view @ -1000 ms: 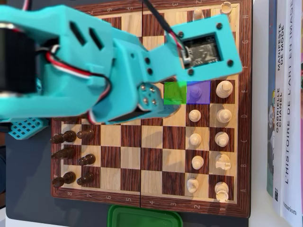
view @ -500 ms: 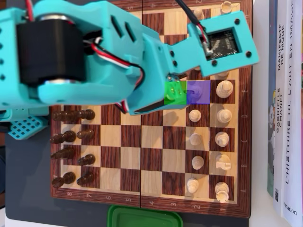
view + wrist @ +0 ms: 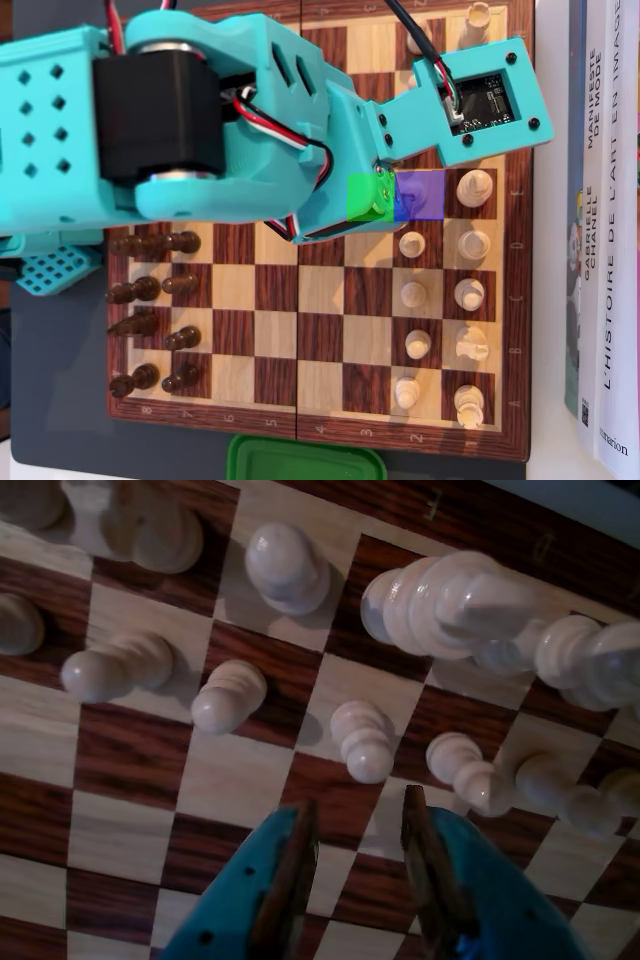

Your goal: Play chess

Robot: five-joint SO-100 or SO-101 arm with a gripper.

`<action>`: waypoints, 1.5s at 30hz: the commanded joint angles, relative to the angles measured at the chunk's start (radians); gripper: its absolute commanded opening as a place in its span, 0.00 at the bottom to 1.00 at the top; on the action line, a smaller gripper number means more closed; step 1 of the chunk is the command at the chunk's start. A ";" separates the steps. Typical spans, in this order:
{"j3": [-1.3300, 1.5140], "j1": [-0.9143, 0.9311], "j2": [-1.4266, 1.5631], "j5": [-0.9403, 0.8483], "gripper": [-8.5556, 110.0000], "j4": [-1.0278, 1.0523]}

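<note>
In the wrist view my gripper (image 3: pixel 358 800) is open, its brown-padded teal fingers (image 3: pixel 290 870) low over the chessboard (image 3: pixel 230 780) with nothing between them. A white pawn (image 3: pixel 362 742) stands just ahead of the gap, apart from both fingers. More white pawns (image 3: pixel 228 695) flank it, and taller white pieces (image 3: pixel 450 605) stand behind. In the overhead view the teal arm (image 3: pixel 230 130) covers the board's upper left and hides the gripper. A green square (image 3: pixel 362 196) and a blue square (image 3: pixel 425 195) are marked beside it. White pieces (image 3: pixel 470 190) fill the right columns and dark pieces (image 3: pixel 150 290) the left.
Books (image 3: pixel 600 230) stand along the right edge of the overhead view, close to the board's border. A green container (image 3: pixel 305 458) lies below the board. A dark mat (image 3: pixel 55 380) lies under the board at the left.
In the overhead view the arm has swung further over the board, its black motor still in sight. The wrist camera mount has shifted right, towards the white pieces.
</note>
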 commanded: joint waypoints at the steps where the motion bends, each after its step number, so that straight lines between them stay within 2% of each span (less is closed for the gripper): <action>1: -0.069 0.008 -0.005 0.000 0.19 -0.006; 45: -0.109 0.026 -0.081 -0.003 0.19 -0.009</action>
